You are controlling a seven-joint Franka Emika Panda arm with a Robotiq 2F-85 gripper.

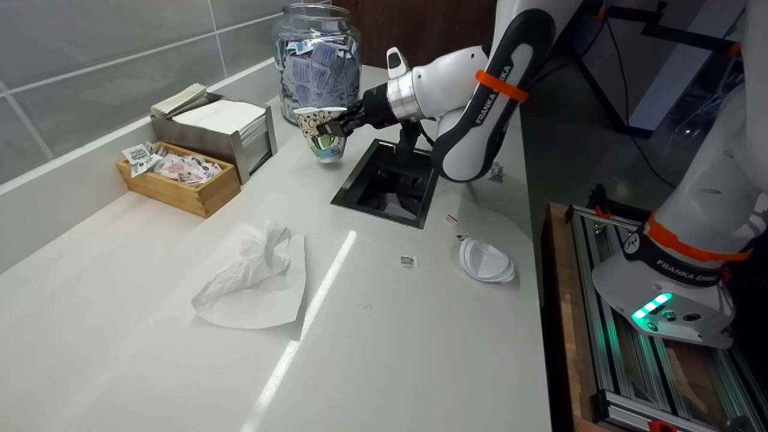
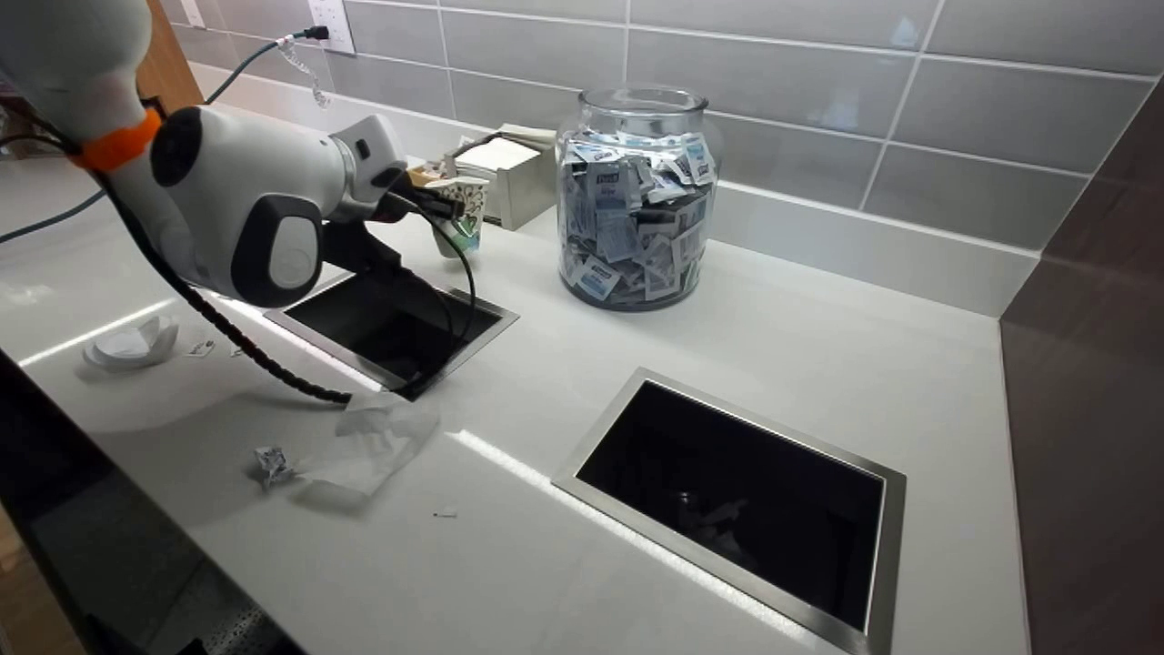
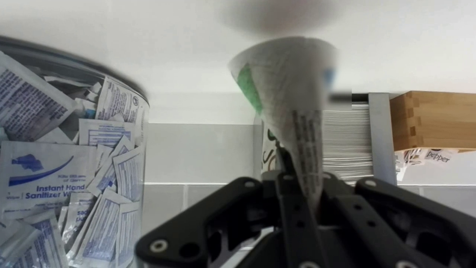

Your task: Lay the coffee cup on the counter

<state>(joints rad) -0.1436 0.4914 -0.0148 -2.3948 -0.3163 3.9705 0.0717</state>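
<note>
My black, jointed fingers (image 3: pixel 293 208) are pinched on a small, tapered, cream-white paper coffee cup (image 1: pixel 324 144) with dark swirls and green and blue patches. In the wrist view the cup stretches from my fingertips toward twelve o'clock, base foremost, its wall squeezed to a narrow fold between them. In an exterior view I hold it from its two-o'clock side, below the rim; it is mouth up, leaning slightly. Its base is close to the smooth white counter (image 1: pixel 420 336), but I cannot tell whether the two touch. Around the cup there, a large, round, clear glass jar (image 1: pixel 317 25) full of blue-and-white packets (image 1: pixel 321 75) sits at twelve o'clock, a square, dark cutout (image 1: pixel 359 180) near it at four, a grey napkin holder (image 1: pixel 204 144) at nine, a long, pale wooden box (image 1: pixel 168 193) of small paper sachets (image 1: pixel 186 170) at eight, and a crumpled white paper sheet (image 1: pixel 264 282) well apart at seven.
</note>
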